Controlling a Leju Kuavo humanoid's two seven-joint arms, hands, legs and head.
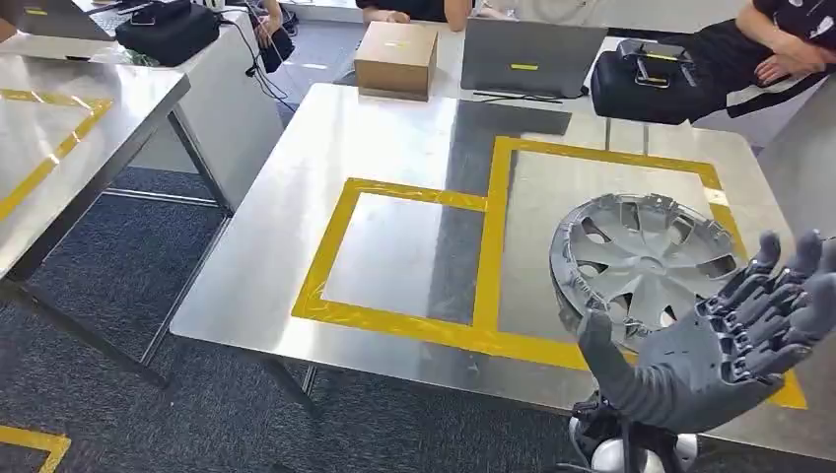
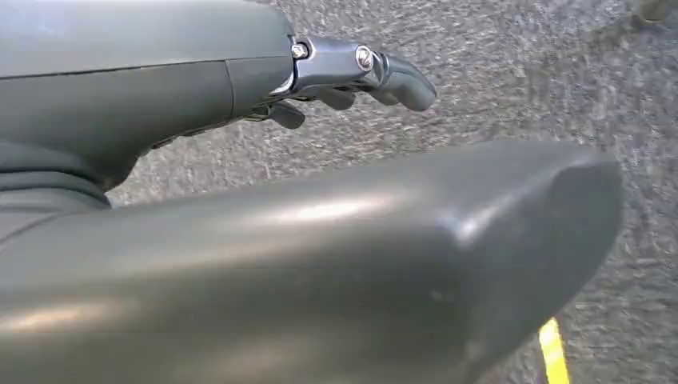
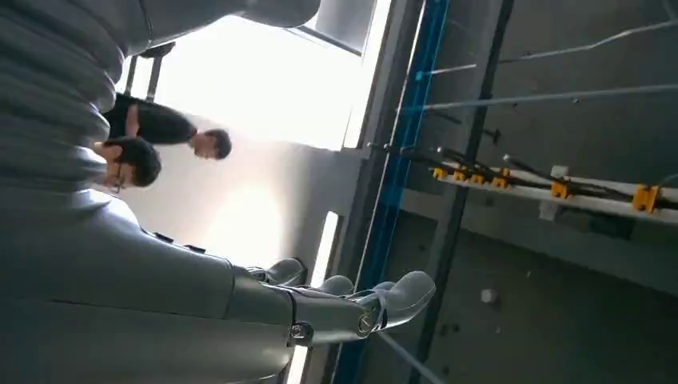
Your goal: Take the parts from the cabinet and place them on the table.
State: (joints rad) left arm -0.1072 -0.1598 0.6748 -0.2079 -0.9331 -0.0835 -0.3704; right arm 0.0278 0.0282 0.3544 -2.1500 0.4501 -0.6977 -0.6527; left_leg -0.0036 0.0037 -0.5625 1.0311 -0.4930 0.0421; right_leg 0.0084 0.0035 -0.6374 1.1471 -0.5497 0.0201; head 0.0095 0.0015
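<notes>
The grey hubcap (image 1: pixel 641 264) lay flat, face down, on the steel table (image 1: pixel 394 148), inside the larger yellow-taped square (image 1: pixel 496 246). The right hand (image 1: pixel 725 340) hovered upright over the hubcap's near edge, fingers spread, holding nothing. The left hand (image 2: pixel 352 76) hung over carpet, fingers loosely apart; a cardboard box (image 1: pixel 396 57) sat at the table's far edge.

The right hand (image 3: pixel 352 308) points up toward a grey ceiling (image 3: pixel 560 304), fingers apart and holding nothing. Two people (image 3: pixel 148 144) stand near a bright window (image 3: pixel 264 88); a cable tray with yellow clips (image 3: pixel 552 186) crosses overhead.
</notes>
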